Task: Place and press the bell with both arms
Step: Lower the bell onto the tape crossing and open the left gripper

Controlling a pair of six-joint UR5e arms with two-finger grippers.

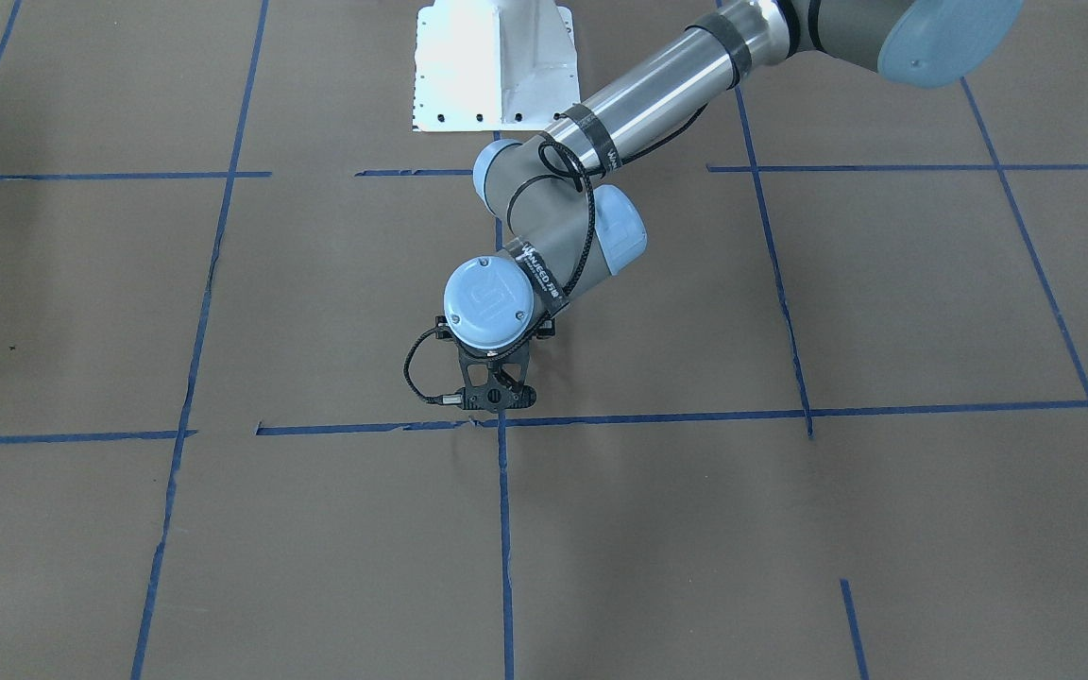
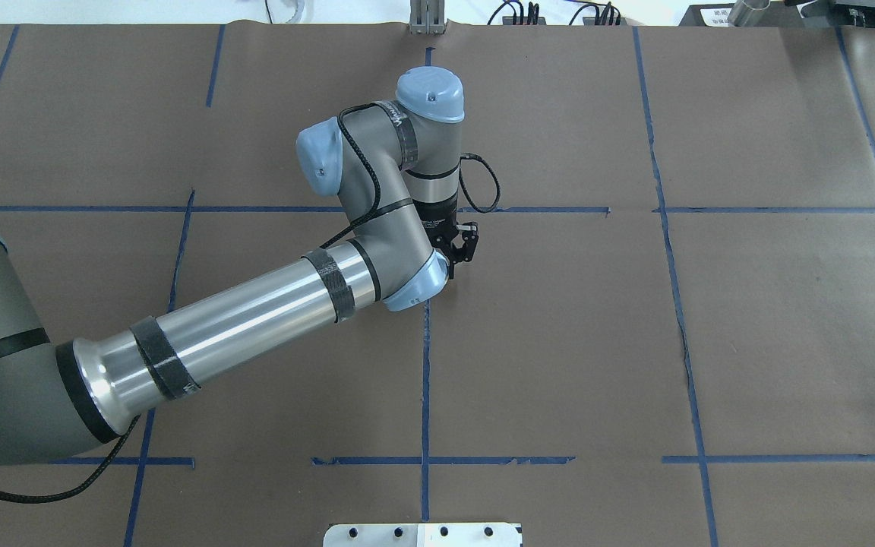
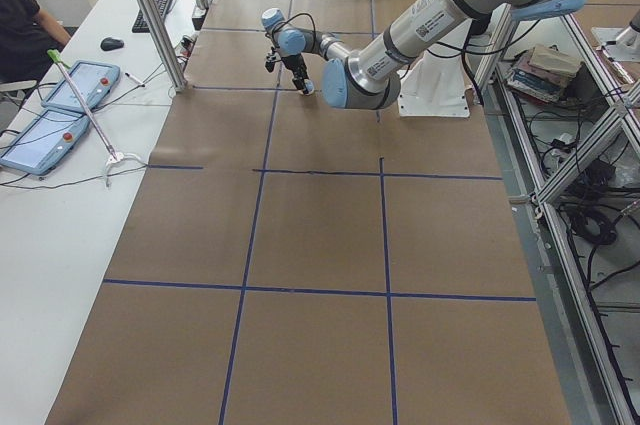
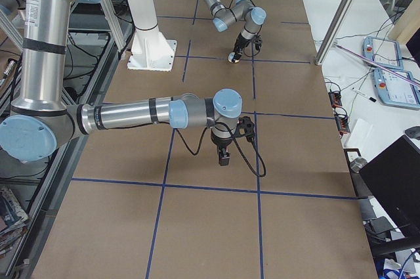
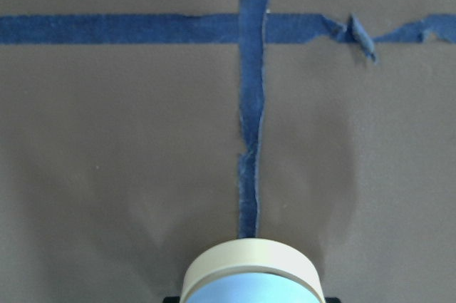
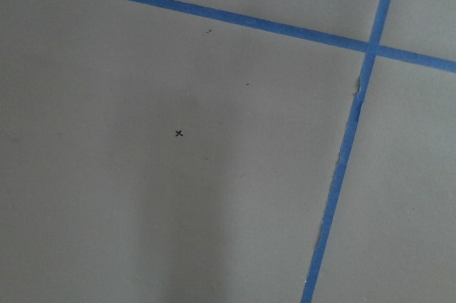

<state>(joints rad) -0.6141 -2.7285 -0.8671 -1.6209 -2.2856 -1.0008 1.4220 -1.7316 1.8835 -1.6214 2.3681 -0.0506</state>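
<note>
The bell (image 5: 249, 276) shows best in the left wrist view, at the bottom edge: a cream ring over a light-blue body, just above the brown paper and on a blue tape line. My left gripper (image 1: 499, 400) points down near the table's middle, close to a tape crossing, and is shut on the bell; it also shows in the overhead view (image 2: 465, 247). The wrist hides the bell in that view. My right gripper (image 4: 224, 157) shows only in the exterior right view, hanging well above the paper; I cannot tell whether it is open or shut.
The white pedestal (image 1: 492, 66) stands at the robot's side of the table. Blue tape lines (image 5: 253, 28) divide the brown paper into squares. A small black x mark (image 6: 179, 132) lies under the right wrist. A side table with tablets (image 3: 70, 95) and a metal post (image 3: 150, 15) stand beyond the far edge.
</note>
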